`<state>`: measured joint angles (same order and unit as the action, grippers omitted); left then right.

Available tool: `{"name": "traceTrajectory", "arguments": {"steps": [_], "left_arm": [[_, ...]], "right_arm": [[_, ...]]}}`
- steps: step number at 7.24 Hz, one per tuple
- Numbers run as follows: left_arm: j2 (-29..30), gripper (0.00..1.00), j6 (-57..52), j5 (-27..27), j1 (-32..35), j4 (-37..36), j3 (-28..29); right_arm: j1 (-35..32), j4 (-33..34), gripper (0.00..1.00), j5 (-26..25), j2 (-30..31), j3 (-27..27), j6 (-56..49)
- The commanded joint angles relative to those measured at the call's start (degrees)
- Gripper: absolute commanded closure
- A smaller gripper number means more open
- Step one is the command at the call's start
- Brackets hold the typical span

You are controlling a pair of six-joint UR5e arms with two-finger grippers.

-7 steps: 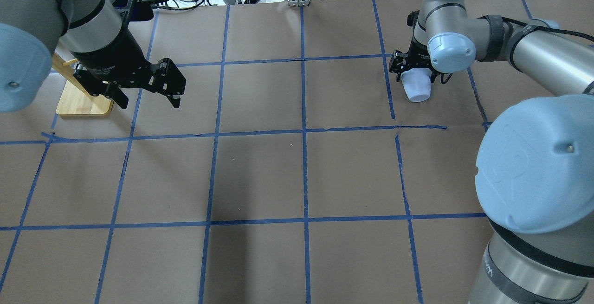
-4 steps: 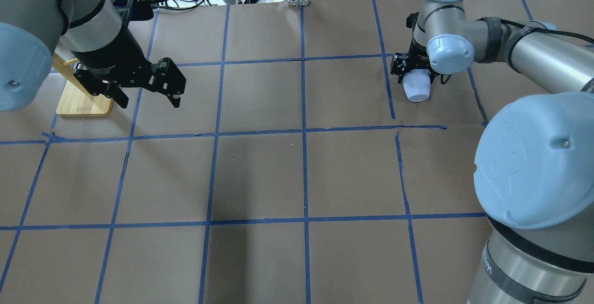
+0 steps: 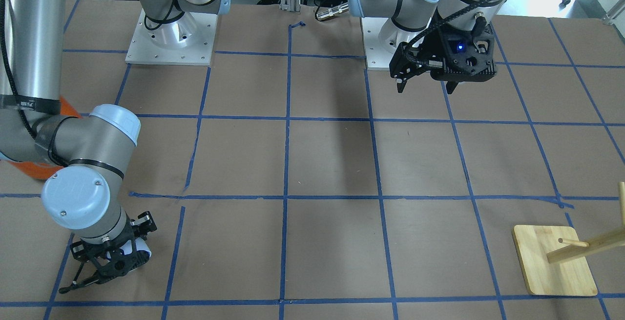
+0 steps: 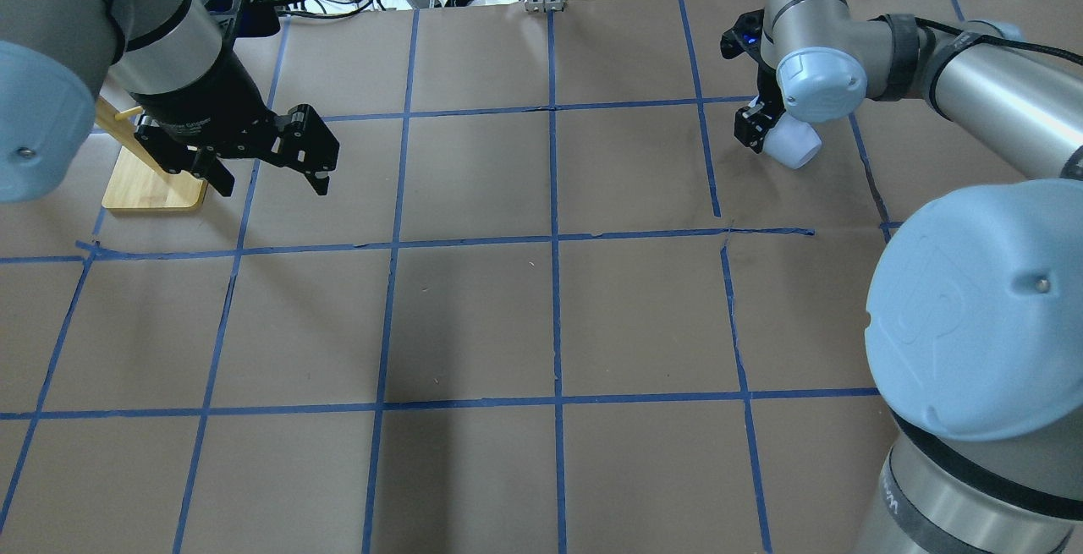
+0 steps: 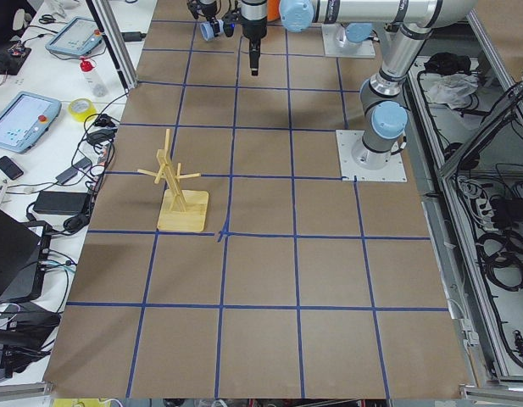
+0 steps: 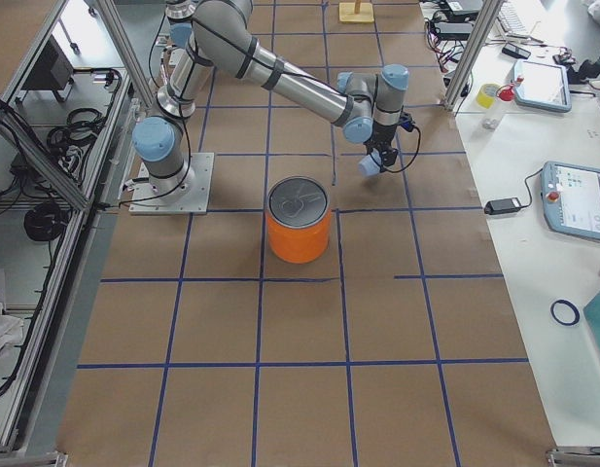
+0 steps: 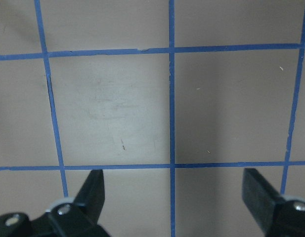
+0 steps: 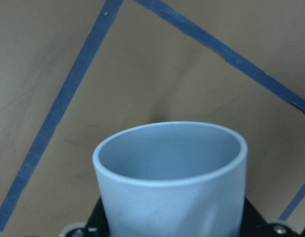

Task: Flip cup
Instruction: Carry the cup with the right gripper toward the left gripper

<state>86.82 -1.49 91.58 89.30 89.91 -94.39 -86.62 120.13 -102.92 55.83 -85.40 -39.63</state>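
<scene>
The right claw [image 4: 761, 133], clamped around the pale cup [image 4: 798, 148], holds it tilted over the desk [image 4: 550, 317], apparently to turn it over, while the left claw [image 7: 174, 185] hangs apart.

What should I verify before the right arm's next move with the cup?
1. Grip on the cup by the right gripper: ok, jaws hold its base end, with the rim pointing toward the wrist camera.
2. Flip finished: not ok, the cup is tilted, not upright.
3. Clearance between cup and table: cannot tell.
4. Idle left gripper out of the way: ok, jaws open, far across the table.
5. Spacing from the orange can: ok, well apart from the cup.
</scene>
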Motion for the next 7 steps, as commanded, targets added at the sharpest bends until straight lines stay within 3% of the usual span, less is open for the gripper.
{"name": "traceTrajectory", "arguments": {"steps": [1,4,7], "left_arm": [[0.02,0.0,0.0,-0.09,0.0,0.0,0.0],[0.02,0.0,0.0,0.0,0.0,-0.09,0.0],[0.02,0.0,0.0,0.0,0.0,-0.18,0.0]], "right_arm": [[-2.57,-1.3,1.0,-6.05,0.68,1.37,-22.56],[-9.14,-3.33,1.0,-4.22,2.0,2.42,-32.31],[-17.15,-0.27,1.0,5.79,0.87,2.87,-29.84]]}}
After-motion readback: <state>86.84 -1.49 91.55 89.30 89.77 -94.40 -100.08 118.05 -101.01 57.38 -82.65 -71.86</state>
